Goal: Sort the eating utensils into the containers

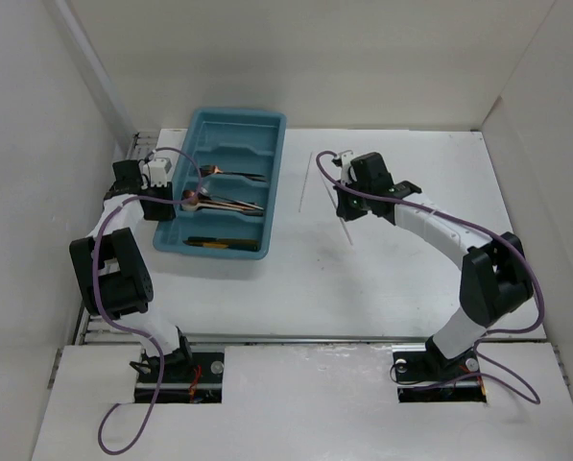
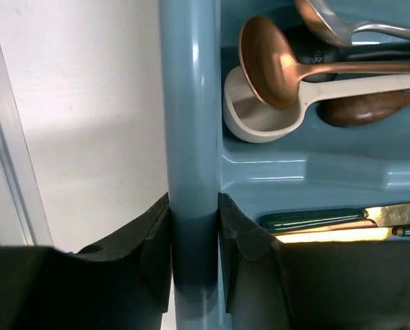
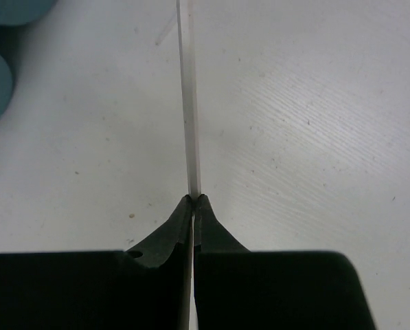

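The left gripper (image 2: 194,206) is closed partway on the left rim of the teal tray (image 2: 191,103), one finger (image 2: 153,240) outside the wall and the other inside. Just past the inner finger, in the slot it reaches over, lie the green-handled gold pieces (image 2: 328,223). One slot farther hold the bowls of a copper spoon (image 2: 273,62), a white spoon (image 2: 259,113), a dark wooden spoon (image 2: 369,110) and a silver spoon (image 2: 328,20), handles running to the right.

The right gripper (image 3: 193,201) is pinched tight on a thin white chopstick (image 3: 188,103), which runs straight out ahead of the fingertips above the white table (image 3: 314,103); a corner of the tray shows at the far left of that view. From above, this gripper (image 1: 342,202) hovers well right of the tray (image 1: 233,134), the held stick's near end (image 1: 347,232) jutting behind it. A second chopstick (image 1: 306,182) lies on the table between gripper and tray.
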